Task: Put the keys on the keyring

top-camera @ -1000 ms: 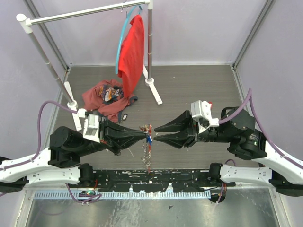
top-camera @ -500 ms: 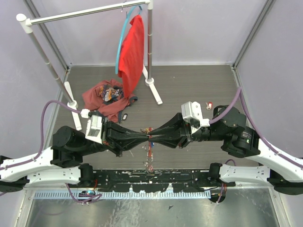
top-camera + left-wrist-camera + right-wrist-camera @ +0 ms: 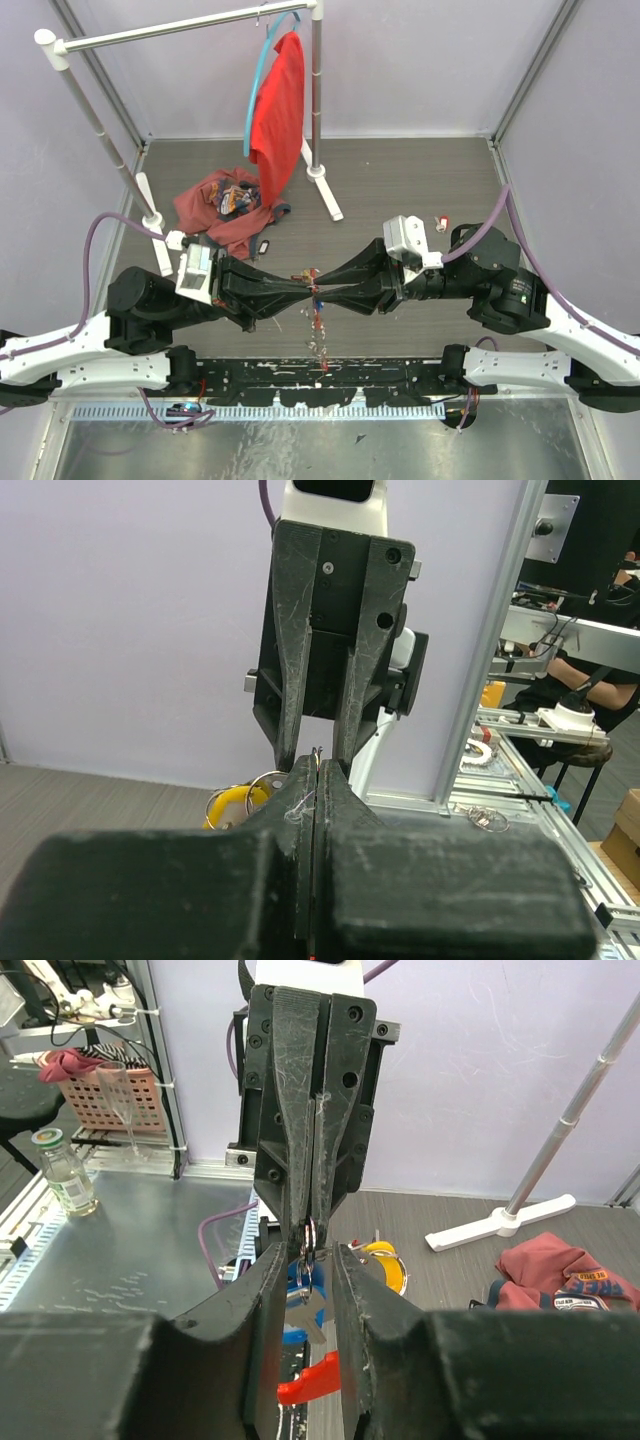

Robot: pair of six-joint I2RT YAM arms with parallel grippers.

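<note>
My left gripper [image 3: 310, 290] is shut on the edge of the thin metal keyring [image 3: 316, 288] and holds it above the table. A beaded chain [image 3: 319, 338] hangs below it. My right gripper [image 3: 324, 291] faces it tip to tip and is open. In the right wrist view its fingers [image 3: 268, 1290] stand either side of the keyring [image 3: 311, 1235], a blue-headed key [image 3: 298, 1282] and a red tag [image 3: 311, 1381] that hang from the ring. In the left wrist view my shut left gripper [image 3: 318, 770] shows only a sliver of ring at its tip.
A small red and white key-like item [image 3: 440, 221] lies on the table near the right arm. A yellow tag with rings [image 3: 385, 1262] hangs from the held keyring. A black fob [image 3: 265, 245], crumpled clothes [image 3: 222, 205] and a rack with a red shirt [image 3: 278, 110] stand behind.
My right gripper has moved left from apart to tip-to-tip with the left gripper, its jaws now around the hanging ring and key. The left gripper has held still; the chain has swung slightly.
</note>
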